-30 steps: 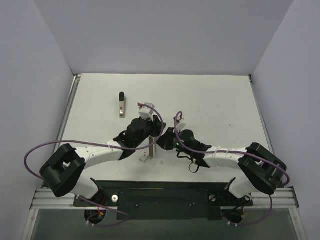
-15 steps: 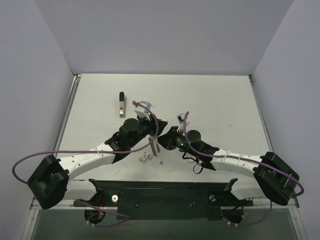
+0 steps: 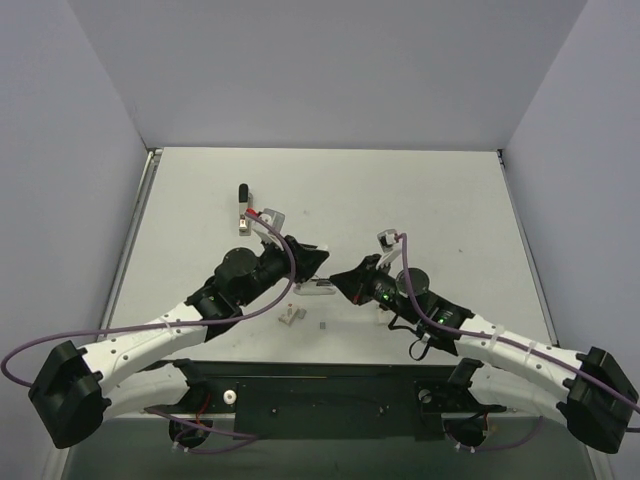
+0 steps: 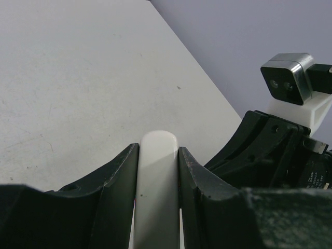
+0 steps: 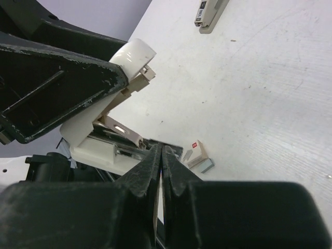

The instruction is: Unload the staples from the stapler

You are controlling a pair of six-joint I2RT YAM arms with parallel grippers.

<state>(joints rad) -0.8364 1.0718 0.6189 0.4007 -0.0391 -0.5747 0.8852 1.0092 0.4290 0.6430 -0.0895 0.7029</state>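
Elbows have swung out and low toward the near corners over the past second, while both wrists stay gathered around the stapler (image 3: 312,290) at mid-table. The left gripper (image 4: 158,150) has its jaws partly closed and clamped on the stapler's white rounded top arm; each of its fingers (image 4: 116,176) presses flat against a side of that arm. That hold appears meant to keep the cover hinged up and the body steady so the other arm can work.

The right gripper (image 5: 162,150) is fully closed, its tips pressed together and pointed at the metal magazine exposed under the raised cover. Whether anything thin is pinched between them cannot be told. Closed tips suit poking or dragging along the narrow channel, likely to work the staples out.

In the right wrist view the stapler sits tilted with its cover lifted away from the rail. A small pale block (image 5: 197,153) with a red mark lies on the table (image 3: 430,200) just beside the stapler on the near side. A dark-and-beige bar (image 3: 243,208) rests well beyond the stapler, toward the far left. No loose strip of staples is visible, so unloading looks unfinished.
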